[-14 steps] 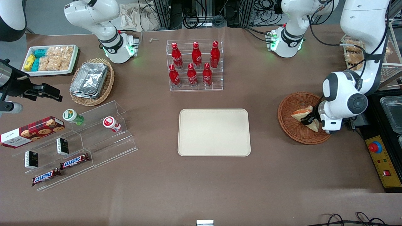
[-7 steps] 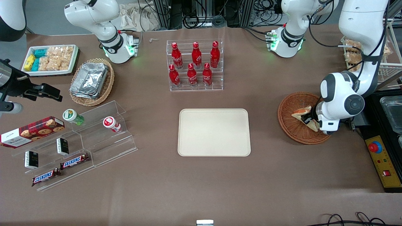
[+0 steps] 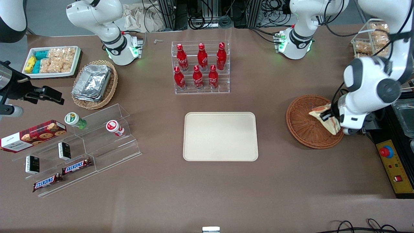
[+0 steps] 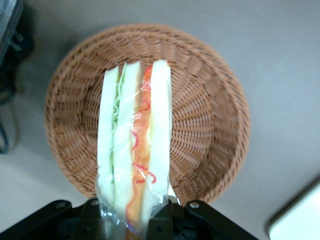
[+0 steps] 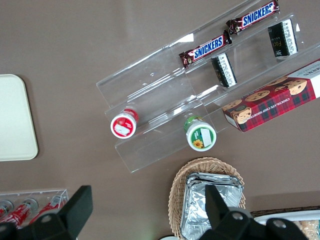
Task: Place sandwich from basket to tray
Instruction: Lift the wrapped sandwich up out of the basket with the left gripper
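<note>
1. Sandwich [image 4: 134,150], in clear wrap, hangs raised above the basket [image 3: 304,129], seemingly clear of the weave.
2. Claw [image 3: 330,116] is clamped on the sandwich's end, over the basket's edge toward the working arm's end of the surface.
3. Tray [image 3: 221,136] lies well apart, bare.

Showing glossy white rounded arm casings | wearing dark grey round joint caps | trailing black cables along the links | glowing green at the base rings | ending in black claw [image 4: 131,220] fingers [image 4: 159,222]
</note>
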Robot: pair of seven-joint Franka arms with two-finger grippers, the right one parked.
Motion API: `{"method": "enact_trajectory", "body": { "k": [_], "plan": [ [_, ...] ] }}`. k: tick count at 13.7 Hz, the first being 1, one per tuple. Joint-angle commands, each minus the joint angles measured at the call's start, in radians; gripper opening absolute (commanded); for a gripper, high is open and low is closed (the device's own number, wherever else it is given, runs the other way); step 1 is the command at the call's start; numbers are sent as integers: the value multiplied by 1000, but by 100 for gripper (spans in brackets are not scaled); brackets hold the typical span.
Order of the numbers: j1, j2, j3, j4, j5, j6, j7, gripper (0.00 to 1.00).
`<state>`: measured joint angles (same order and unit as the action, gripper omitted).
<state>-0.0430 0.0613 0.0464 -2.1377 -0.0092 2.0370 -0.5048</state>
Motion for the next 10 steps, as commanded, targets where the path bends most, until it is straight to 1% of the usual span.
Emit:
{"method": "enact_trajectory", "body": {
  "k": [1, 3, 6, 7, 8, 10],
  "plan": [
    [8, -67, -2, 54, -3, -118, 194, 0],
    [9, -81, 0, 87, -5, -161, 300, 0],
    [2, -107, -5, 94, -6, -159, 461, 0],
    [-3, -110, -19, 96, -9, -158, 482, 0],
    [-3, -110, -57, 110, -33, -159, 485, 0],
    [-5, -106, -120, 125, -43, -163, 486, 0]
  ]
}}
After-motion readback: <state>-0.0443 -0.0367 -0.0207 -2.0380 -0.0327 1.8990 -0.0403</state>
